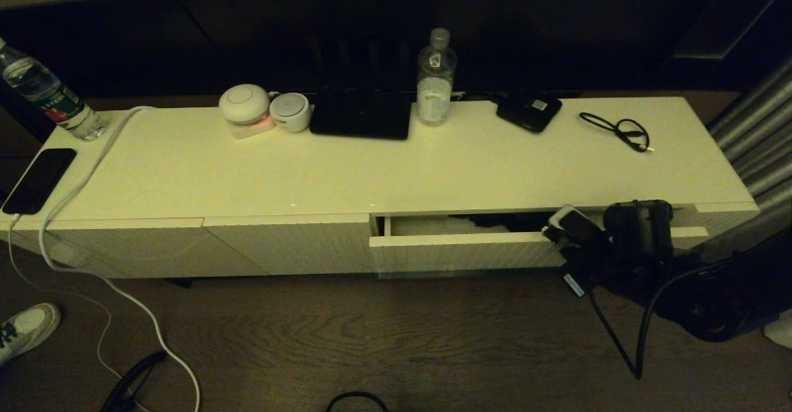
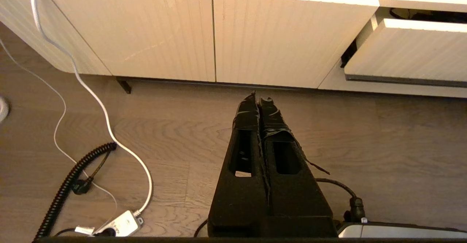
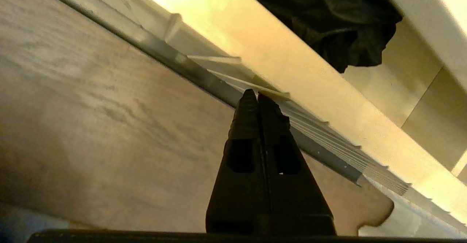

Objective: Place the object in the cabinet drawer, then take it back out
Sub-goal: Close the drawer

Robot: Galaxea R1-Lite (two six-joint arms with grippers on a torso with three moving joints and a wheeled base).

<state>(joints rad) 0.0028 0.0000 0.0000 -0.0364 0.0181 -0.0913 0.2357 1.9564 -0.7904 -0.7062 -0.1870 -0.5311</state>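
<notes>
Nearest to the head camera is the wooden floor [image 1: 383, 338], and beyond it stands the long cream cabinet [image 1: 396, 164], where the cabinet drawer [image 1: 464, 248] is pulled out only a little. In its narrow gap the dark fabric of the umbrella [image 1: 495, 219] lies inside, and its long axis seems to run along the drawer's width, though most of it is hidden. At the drawer's right end the right gripper [image 1: 566, 245] is low against the ribbed front. In the left wrist view, the left gripper [image 2: 258, 100] has its jaws pressed together on nothing and hangs over the floor, well apart from the drawer [image 2: 408, 51]. In the right wrist view, the right gripper [image 3: 258, 97] has its jaws fully together and holds nothing, with the tips at the dark handle strip [image 3: 204, 76]. The umbrella [image 3: 328, 16] lies above and behind the front panel, so the right arm is clearly the nearer one, and probably the drawer must come out further before a grasp.
</notes>
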